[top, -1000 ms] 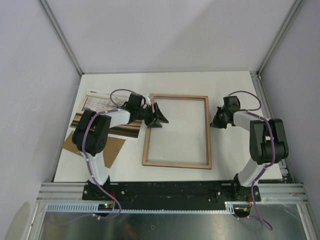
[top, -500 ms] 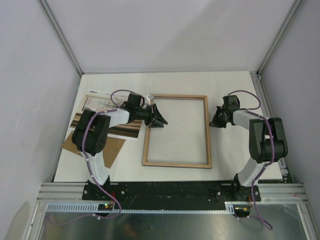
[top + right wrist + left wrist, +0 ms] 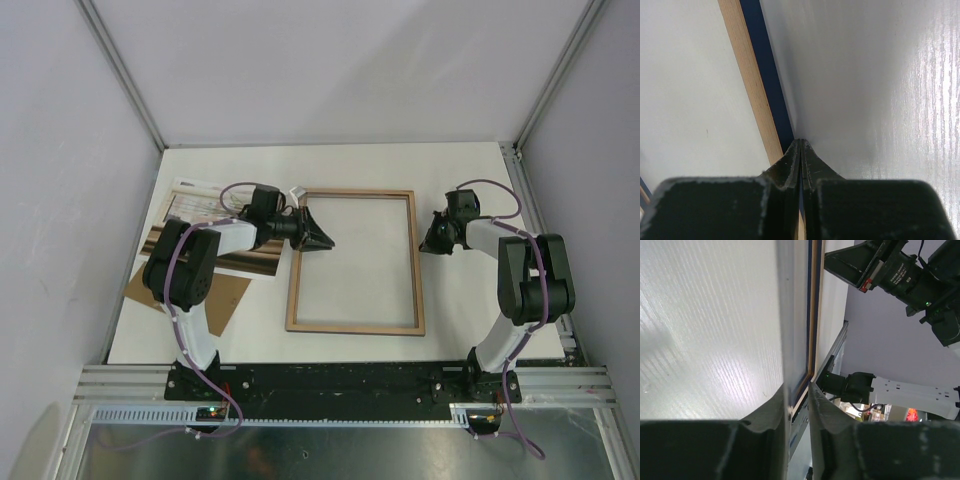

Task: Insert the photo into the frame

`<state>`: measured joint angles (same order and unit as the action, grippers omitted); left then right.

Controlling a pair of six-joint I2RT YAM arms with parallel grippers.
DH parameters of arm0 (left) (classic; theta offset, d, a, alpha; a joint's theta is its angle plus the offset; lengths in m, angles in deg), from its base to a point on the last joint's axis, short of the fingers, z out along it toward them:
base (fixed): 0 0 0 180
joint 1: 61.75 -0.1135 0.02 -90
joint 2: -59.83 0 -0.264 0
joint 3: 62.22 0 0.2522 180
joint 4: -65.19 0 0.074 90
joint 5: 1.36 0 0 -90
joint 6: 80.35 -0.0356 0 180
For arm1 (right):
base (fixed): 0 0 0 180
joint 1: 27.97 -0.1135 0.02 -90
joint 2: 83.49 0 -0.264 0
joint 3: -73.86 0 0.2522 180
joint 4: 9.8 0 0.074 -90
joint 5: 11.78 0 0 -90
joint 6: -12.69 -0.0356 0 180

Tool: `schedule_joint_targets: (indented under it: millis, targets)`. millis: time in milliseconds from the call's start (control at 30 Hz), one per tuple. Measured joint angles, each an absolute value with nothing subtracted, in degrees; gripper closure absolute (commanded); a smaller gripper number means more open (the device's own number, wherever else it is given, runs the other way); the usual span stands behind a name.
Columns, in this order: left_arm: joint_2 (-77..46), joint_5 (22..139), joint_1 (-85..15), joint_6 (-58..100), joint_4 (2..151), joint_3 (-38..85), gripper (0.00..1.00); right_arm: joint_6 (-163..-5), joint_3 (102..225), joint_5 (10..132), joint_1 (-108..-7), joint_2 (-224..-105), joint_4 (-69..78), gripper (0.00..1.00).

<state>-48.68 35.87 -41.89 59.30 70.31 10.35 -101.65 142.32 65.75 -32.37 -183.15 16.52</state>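
top external – left claw (image 3: 314, 238) pinching edge of frame (image 3: 354, 328), right claw (image 3: 427, 245) shut – empty

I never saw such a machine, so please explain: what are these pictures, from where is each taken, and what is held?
A left arm and a right arm, both robotic, stand at the edge of a white table. One picture looks down from above; the others come from wrist cameras. On the table lie a frame, wooden back up, and at the left a photo next to brown cardboard. The left gripper straddles the frame's left edge; its grip is unclear. The right gripper is shut and empty, at the frame's right edge.
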Motion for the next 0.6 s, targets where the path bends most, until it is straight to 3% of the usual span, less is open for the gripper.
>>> schedule_joint_targets:
  millis: [367,600]
  targets:
    - [-48.61,33.37,-42.48,63.19,63.01,8.03,0.98,-101.62,142.34,65.75,-32.33,-183.15,16.52,0.98]
    - [-48.37,32.06,-42.48,65.81,58.33,7.18,1.0,-101.62,142.36,65.64,-32.33,-183.15,16.48,0.98]
